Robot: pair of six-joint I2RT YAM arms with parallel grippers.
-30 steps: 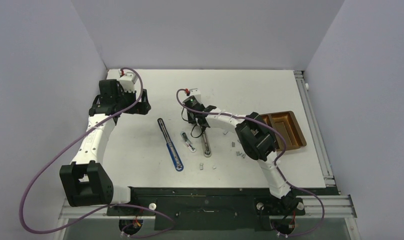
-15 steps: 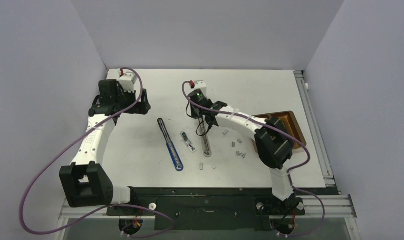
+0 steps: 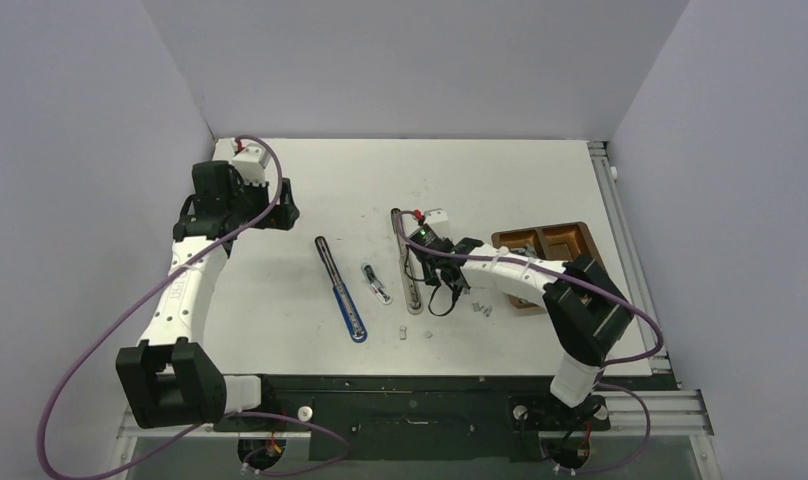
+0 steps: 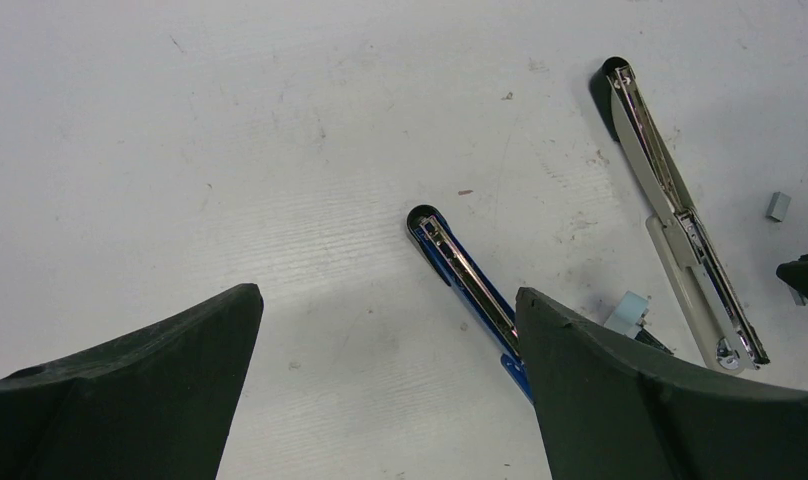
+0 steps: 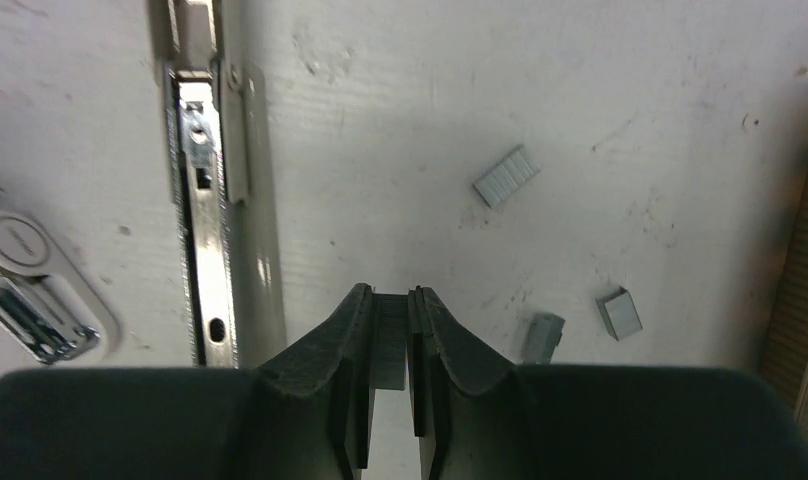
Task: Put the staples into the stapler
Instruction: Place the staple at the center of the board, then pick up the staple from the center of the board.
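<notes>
A white stapler (image 3: 407, 270) lies opened flat at the table's middle, its metal channel (image 5: 202, 230) showing in the right wrist view. A blue stapler (image 3: 341, 291) lies opened to its left. My right gripper (image 3: 446, 293) is just right of the white stapler's near end, low over the table. Its jaws (image 5: 390, 296) are shut on a grey staple strip (image 5: 389, 345). Loose staples (image 5: 506, 176) lie ahead and to the right (image 5: 618, 312). My left gripper (image 3: 272, 206) is open and empty at the far left, its wide jaws (image 4: 387, 295) above bare table near the blue stapler (image 4: 463, 281).
A brown two-part tray (image 3: 570, 250) stands at the right. A small pale blue-green opened mini stapler lies between the two staplers. More loose staples lie near the front (image 3: 405, 335) and right of my right gripper (image 3: 481, 308).
My right arm has swung from the far end of the white stapler toward the near right, down among the loose staples. The left arm has hardly moved.
</notes>
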